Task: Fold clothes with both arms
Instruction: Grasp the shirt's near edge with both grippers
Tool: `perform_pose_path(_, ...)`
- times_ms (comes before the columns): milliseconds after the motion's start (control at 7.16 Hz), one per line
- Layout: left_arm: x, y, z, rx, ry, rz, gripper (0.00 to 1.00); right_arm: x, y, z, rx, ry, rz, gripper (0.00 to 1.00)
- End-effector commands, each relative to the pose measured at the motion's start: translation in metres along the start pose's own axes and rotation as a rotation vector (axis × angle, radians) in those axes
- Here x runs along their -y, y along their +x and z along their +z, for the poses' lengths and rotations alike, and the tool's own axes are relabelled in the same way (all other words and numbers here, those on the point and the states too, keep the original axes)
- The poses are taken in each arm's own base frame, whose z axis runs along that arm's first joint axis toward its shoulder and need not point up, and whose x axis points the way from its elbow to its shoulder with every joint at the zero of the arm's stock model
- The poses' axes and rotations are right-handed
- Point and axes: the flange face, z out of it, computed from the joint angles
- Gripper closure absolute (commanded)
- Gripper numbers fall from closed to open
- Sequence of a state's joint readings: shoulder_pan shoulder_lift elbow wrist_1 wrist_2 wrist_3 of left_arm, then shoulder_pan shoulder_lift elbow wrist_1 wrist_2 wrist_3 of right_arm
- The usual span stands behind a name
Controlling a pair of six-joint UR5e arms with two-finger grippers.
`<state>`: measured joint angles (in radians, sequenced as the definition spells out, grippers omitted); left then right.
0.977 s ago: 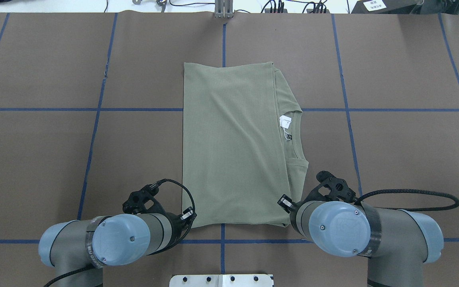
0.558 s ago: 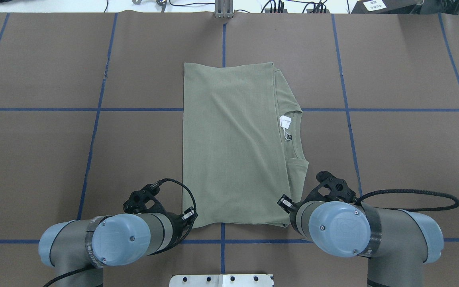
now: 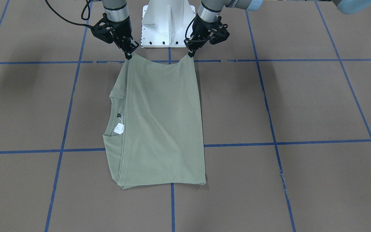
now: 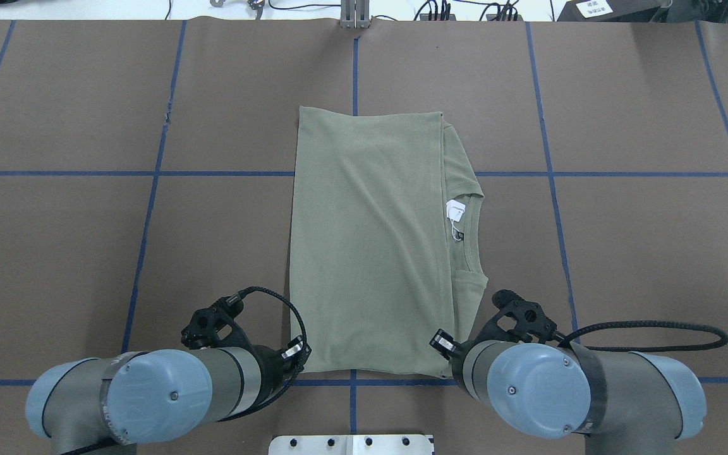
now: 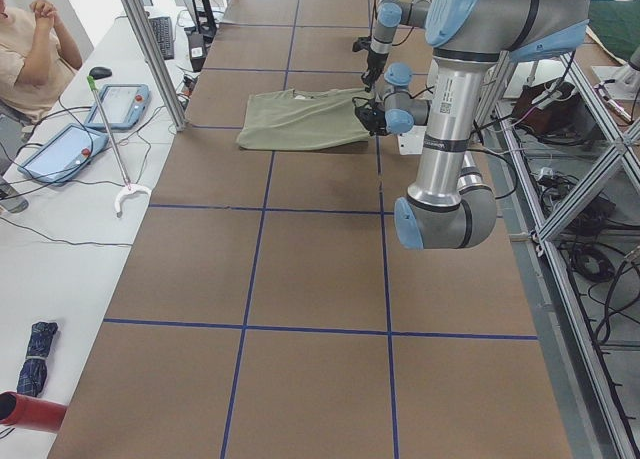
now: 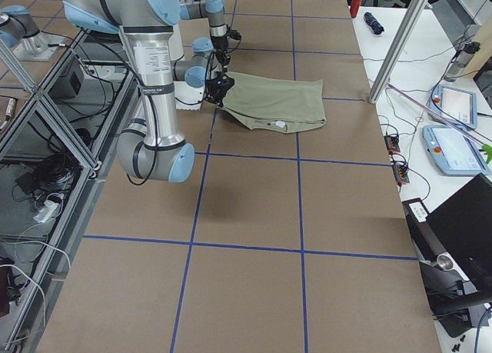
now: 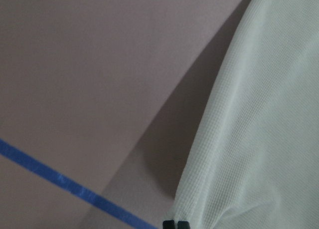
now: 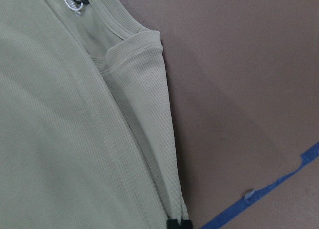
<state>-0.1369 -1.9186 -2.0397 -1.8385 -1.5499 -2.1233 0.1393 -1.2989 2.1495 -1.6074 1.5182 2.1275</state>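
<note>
The olive-green shirt (image 4: 370, 240) lies folded lengthwise on the brown table, collar and white hang tag (image 4: 455, 212) toward the right. In the front-facing view my left gripper (image 3: 191, 53) is shut on one near corner of the shirt (image 3: 163, 122), and my right gripper (image 3: 129, 55) is shut on the other. The near edge hangs slightly raised between them. The left wrist view shows the closed fingertips (image 7: 176, 224) pinching cloth. The right wrist view shows fingertips (image 8: 178, 224) closed on the folded edge beside the sleeve cuff. From overhead, both grippers show beyond the wrists.
The white pedestal base (image 3: 167, 19) stands just behind both grippers. A black cable (image 4: 655, 328) loops out from the right wrist over the table. Blue tape lines cross the brown table (image 4: 623, 240). A seated person (image 5: 30, 39) and tablets (image 5: 115, 104) are off the far side.
Both arms have drawn back toward the base and the shirt has slid with them; its far edge now lies a little nearer to me.
</note>
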Motion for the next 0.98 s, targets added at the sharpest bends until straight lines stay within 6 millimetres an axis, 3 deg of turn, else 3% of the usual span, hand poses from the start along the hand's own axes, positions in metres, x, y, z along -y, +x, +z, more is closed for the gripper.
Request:
perform_pose_path(0, -0.020, -0.018, -0.021, 0.007, -0.048, -0.025, 1.00, -0.014, 0.012, -0.016, 0.009, -0.036, -0.025, 1.00)
perform_pose_path(279, -0.034, -0.019, -0.036, 0.000, -0.081, -0.056, 1.00, -0.017, 0.033, -0.038, 0.012, -0.070, -0.046, 1.00)
perform_pose_path(419, -0.035, -0.013, -0.054, -0.029, -0.100, -0.062, 1.00, -0.012, 0.038, -0.051, 0.026, -0.077, -0.045, 1.00)
perform_pose_path(698, -0.014, 0.006, -0.069, -0.051, -0.055, -0.087, 1.00, 0.013, 0.023, -0.068, 0.075, -0.052, -0.003, 1.00)
perform_pose_path(837, 0.008, 0.030, -0.081, -0.103, -0.022, -0.095, 1.00, 0.035, 0.013, -0.073, 0.096, -0.024, 0.028, 1.00)
